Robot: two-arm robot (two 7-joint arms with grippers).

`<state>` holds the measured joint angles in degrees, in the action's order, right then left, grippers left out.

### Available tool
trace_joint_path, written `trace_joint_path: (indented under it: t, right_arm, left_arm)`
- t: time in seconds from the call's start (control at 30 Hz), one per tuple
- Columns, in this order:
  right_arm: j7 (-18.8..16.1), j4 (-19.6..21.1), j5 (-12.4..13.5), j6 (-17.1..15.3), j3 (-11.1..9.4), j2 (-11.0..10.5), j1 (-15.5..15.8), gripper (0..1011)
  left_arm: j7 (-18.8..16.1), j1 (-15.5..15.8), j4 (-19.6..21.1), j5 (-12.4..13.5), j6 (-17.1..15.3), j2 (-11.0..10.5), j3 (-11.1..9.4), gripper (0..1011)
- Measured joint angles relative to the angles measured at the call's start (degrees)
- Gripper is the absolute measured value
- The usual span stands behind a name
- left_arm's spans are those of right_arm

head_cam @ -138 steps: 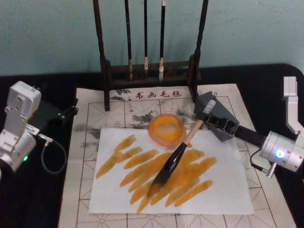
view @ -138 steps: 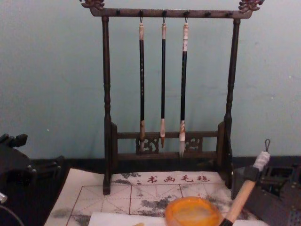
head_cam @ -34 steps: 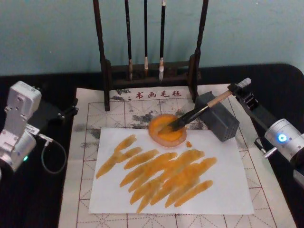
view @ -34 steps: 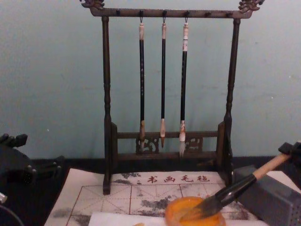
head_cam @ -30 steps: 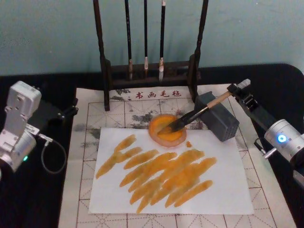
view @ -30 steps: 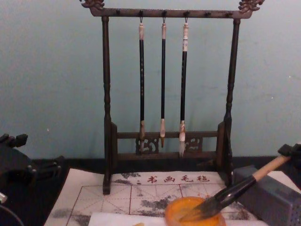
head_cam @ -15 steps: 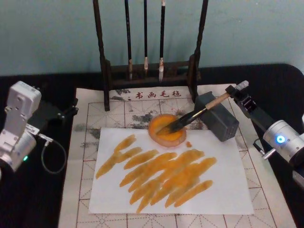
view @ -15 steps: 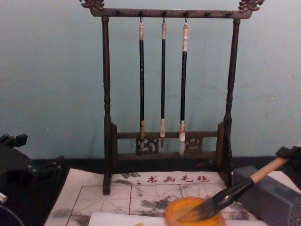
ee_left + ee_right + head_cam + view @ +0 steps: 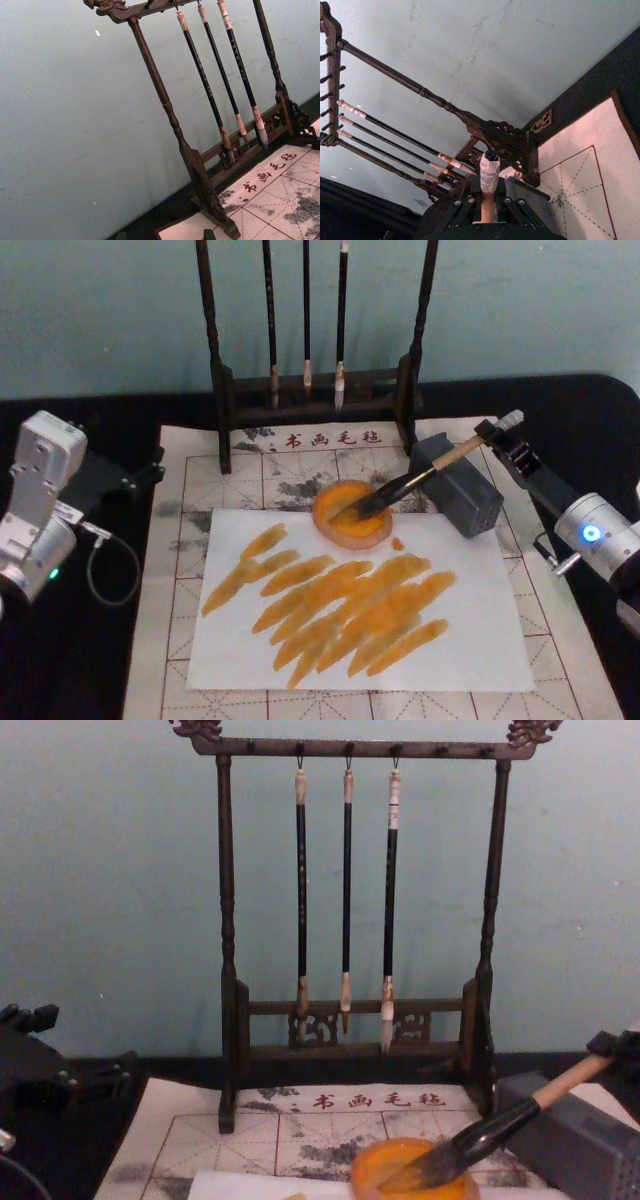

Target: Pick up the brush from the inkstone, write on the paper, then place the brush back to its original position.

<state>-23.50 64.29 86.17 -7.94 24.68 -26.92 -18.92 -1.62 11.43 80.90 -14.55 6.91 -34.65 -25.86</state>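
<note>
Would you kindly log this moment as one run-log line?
right gripper: shut on brush | brush: bristles in orange dish, handle over grey block | paper: orange strokes | left gripper: parked left

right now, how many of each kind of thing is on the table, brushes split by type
large brush, its end in the right gripper: 1
brush rack: 1
thin brushes hanging on it: 3
orange dish: 1
grey block: 1
paper: 1
grid mat: 1
total: 9
left gripper parked at the left, not counted
</note>
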Motion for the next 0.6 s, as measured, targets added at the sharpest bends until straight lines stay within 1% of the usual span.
trace_joint_path:
  t: [0.23, 0.3, 0.33, 0.37, 0.43, 0.47, 0.6]
  right_arm:
    - [0.0, 0.0, 0.0, 0.0, 0.0, 0.0, 0.0, 176]
    - [0.0, 0.0, 0.0, -0.1, 0.1, 0.0, 0.0, 191]
    - [0.0, 0.0, 0.0, -0.1, 0.1, 0.0, 0.0, 256]
    - [0.0, 0.0, 0.0, -0.1, 0.1, 0.0, 0.0, 256]
    - [0.1, 0.0, 0.0, -0.1, 0.1, 0.0, 0.0, 313]
    - [0.1, 0.0, 0.0, -0.1, 0.1, 0.0, 0.0, 369]
    - [0.1, 0.1, 0.0, -0.1, 0.1, 0.0, 0.0, 472]
  left_arm:
    - [0.0, 0.0, 0.0, 0.0, 0.0, 0.0, 0.0, 1001]
    - [0.0, 0.0, 0.0, 0.0, 0.0, 0.0, 0.0, 1001]
    - [0.0, 0.0, 0.0, 0.0, 0.0, 0.0, 0.0, 1001]
    - [0.0, 0.0, 0.0, 0.0, 0.0, 0.0, 0.0, 1001]
    - [0.0, 0.0, 0.0, 0.0, 0.0, 0.0, 0.0, 1001]
    - [0.0, 0.0, 0.0, 0.0, 0.0, 0.0, 0.0, 1001]
    - [0.0, 0.0, 0.0, 0.0, 0.0, 0.0, 0.0, 1001]
